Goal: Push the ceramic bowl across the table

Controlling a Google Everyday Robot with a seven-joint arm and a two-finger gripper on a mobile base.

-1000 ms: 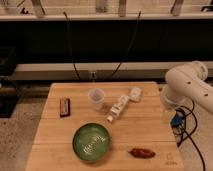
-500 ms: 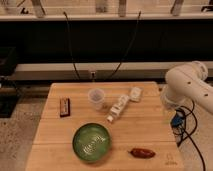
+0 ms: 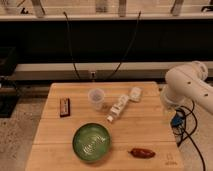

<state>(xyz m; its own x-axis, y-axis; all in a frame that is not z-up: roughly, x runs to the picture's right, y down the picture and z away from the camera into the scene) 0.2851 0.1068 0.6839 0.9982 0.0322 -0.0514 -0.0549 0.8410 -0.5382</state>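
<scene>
White bulbous arm (image 3: pixel 189 86), black cables (image 3: pixel 193 139); pincer unseen, beside table (image 3: pixel 145 127) edge.

The table (image 3: pixel 55 132) bears ceramic bowl (image 3: pixel 91 142), cup (image 3: pixel 96 98), white bottle (image 3: pixel 120 106), dark bar (image 3: pixel 64 107), brown item (image 3: pixel 142 152); tool (image 3: pixel 171 106) beside its edge.

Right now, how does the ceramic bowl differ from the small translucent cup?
The ceramic bowl is wide, low and glossy green; the cup is small, narrow and translucent. The bowl sits near the front edge of the table; the cup stands farther back. Both are upright and untouched, with the gripper beyond its right edge.
</scene>
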